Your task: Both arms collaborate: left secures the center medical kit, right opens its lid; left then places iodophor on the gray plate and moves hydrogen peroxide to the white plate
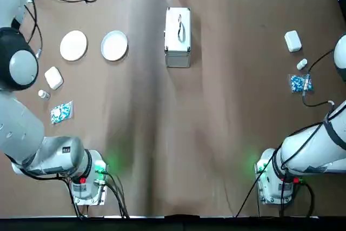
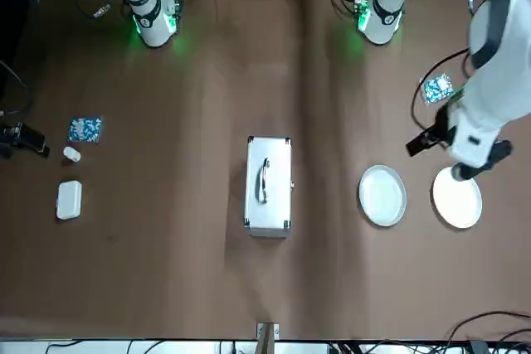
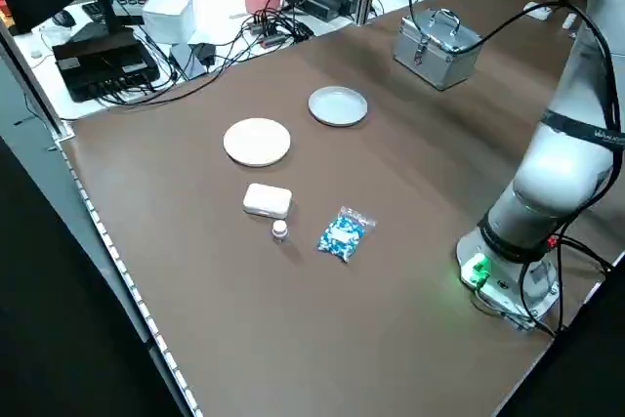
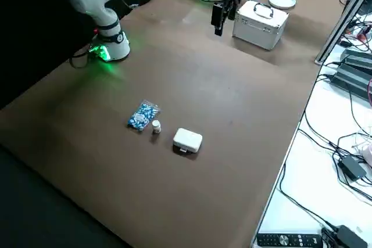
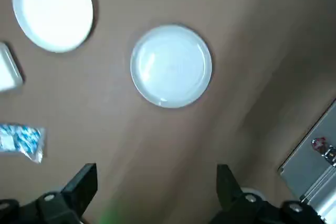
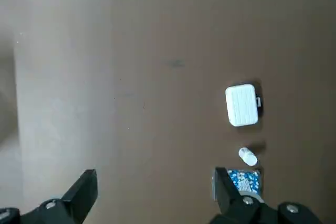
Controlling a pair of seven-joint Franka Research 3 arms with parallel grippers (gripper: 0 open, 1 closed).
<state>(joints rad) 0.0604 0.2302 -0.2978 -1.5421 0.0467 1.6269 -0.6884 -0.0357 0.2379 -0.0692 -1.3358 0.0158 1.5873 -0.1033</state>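
The silver medical kit [image 1: 178, 36] lies at the far centre of the table with its lid shut and its handle on top. The iodophor and hydrogen peroxide are out of view. To its left are the gray plate [image 1: 114, 45] and, farther left, the white plate [image 1: 73, 45]. My left gripper [image 5: 156, 174] hangs open high above the table near the gray plate [image 5: 170, 65], holding nothing. My right gripper [image 6: 155, 178] is open and raised over the table's right side, also holding nothing.
On the left lie a white box [image 1: 53, 77], a small bottle [image 1: 43, 94] and a blue packet [image 1: 61, 112]. A matching box [image 1: 292, 41], bottle [image 1: 301, 64] and packet [image 1: 300, 83] lie on the right. Cables crowd the far edge.
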